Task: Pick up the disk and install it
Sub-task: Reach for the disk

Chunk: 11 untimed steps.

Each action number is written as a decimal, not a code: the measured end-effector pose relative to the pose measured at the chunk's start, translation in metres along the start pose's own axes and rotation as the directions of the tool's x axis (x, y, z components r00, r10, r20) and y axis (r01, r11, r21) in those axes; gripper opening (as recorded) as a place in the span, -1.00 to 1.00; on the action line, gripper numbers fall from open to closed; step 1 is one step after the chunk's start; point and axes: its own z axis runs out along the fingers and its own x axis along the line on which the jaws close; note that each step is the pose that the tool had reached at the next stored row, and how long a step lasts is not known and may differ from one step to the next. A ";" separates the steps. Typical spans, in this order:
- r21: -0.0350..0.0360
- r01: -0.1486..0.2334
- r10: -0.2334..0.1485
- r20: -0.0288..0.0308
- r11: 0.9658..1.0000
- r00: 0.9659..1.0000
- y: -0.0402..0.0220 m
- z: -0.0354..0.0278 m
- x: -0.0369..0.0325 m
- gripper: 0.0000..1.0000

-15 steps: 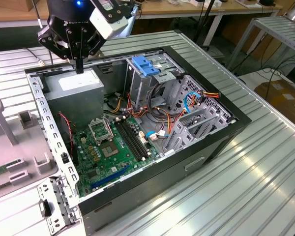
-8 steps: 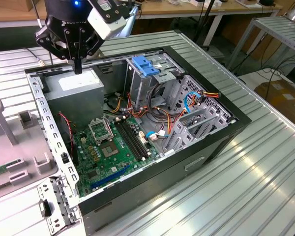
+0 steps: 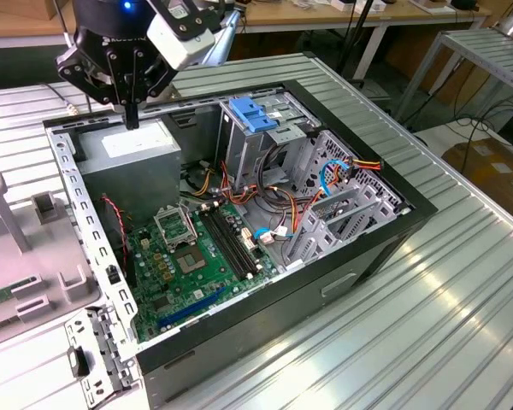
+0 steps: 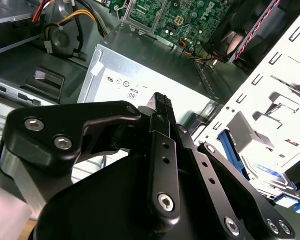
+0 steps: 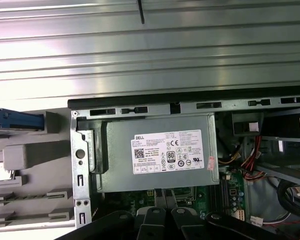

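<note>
- A ribbed, silvery metal bench (image 3: pixel 462 299) carries everything here.
- On it lies an open black desktop computer case (image 3: pixel 325 290) with a green motherboard (image 3: pixel 184 256) on its floor.
- A pale grey plastic holder (image 3: pixel 26 256) (image 5: pixel 20 160) sits just beside the case, at the exterior view's left.
- A boxy grey metal power supply with a white label (image 3: pixel 128 149) (image 5: pixel 160 150) (image 4: pixel 140 80) fills one corner of the case.
- The black gripper (image 3: pixel 132 122) (image 4: pixel 161 100) (image 5: pixel 166 192) hangs over the supply's top face. Its jaws are pressed together with nothing between them.
- A light-blue plastic bracket (image 3: pixel 252 115) tops the grey metal drive cage (image 3: pixel 265 154).
- The disk (image 5: pixel 15 120) (image 4: pixel 270 175) rests in the grey holder outside the case. From here I mostly see its bright blue side rail and blue tab, and it is clear of the jaws.
</note>
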 end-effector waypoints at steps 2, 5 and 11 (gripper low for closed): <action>0.000 0.000 0.000 0.000 1.000 1.000 -0.0001 -0.0001 0.0012 -0.79; 0.000 0.000 0.000 0.000 1.000 1.000 -0.0002 -0.0001 0.0027 -0.79; 0.000 0.000 0.000 0.000 1.000 1.000 -0.0006 -0.0002 0.0078 -0.79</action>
